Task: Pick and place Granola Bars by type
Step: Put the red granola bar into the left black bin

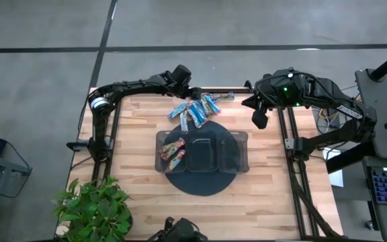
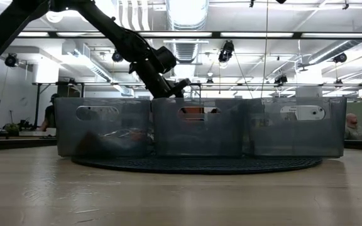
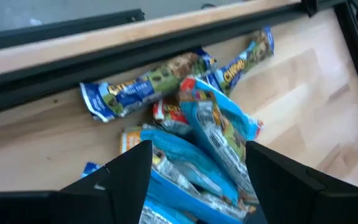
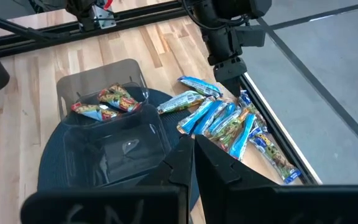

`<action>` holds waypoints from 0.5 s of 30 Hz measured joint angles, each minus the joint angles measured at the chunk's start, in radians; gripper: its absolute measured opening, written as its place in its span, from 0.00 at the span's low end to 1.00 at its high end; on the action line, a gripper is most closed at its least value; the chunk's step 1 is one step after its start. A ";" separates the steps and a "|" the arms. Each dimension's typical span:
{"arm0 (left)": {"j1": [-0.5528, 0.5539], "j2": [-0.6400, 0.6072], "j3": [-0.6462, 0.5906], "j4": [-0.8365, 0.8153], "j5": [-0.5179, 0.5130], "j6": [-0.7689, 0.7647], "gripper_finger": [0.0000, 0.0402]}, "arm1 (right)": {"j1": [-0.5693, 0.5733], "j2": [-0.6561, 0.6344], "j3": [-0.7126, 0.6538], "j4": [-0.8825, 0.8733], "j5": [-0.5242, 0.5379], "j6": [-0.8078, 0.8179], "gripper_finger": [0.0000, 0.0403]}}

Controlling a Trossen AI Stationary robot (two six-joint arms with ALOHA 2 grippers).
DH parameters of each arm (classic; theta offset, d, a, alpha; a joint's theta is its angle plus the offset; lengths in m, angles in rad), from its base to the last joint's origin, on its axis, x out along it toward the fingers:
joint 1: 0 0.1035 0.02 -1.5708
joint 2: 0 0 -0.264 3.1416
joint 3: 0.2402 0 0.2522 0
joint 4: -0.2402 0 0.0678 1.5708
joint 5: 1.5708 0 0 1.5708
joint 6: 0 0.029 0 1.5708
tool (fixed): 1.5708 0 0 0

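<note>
left gripper (image 3: 194, 171) fingers spread right over the light blue bars (image 3: 210, 134) pile, upper-center frame; right gripper (image 4: 191, 163) pinched shut, farther off

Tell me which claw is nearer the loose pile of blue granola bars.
Left. The left claw hangs open right over the pile of blue granola bars; the right claw waits shut, off to the pile's side, clear of it.

Left end effector (image 3: 194, 180) over heap of Granola Bars (image 3: 197, 124), dark fingers (image 3: 129, 171) spread wide, straddling light blue bars (image 3: 219, 134). Dark blue bars (image 3: 145, 87) lie farther off, beside black frame rail (image 3: 104, 59). Reddish wrapper (image 3: 166, 112) peeks from middle of heap. Wooden tabletop (image 3: 316, 81) underneath.
</note>
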 joint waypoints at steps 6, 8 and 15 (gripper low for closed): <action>0.004 0.000 -0.001 0.001 -0.043 0.002 0.60 | 0.000 0.000 0.000 0.000 0.000 0.010 0.02; 0.004 0.001 -0.002 0.003 -0.044 0.002 0.60 | 0.000 0.000 0.000 0.000 0.000 0.011 0.02; -0.006 0.028 -0.038 0.135 -0.016 0.079 0.59 | 0.000 -0.002 0.000 0.000 0.000 0.010 0.02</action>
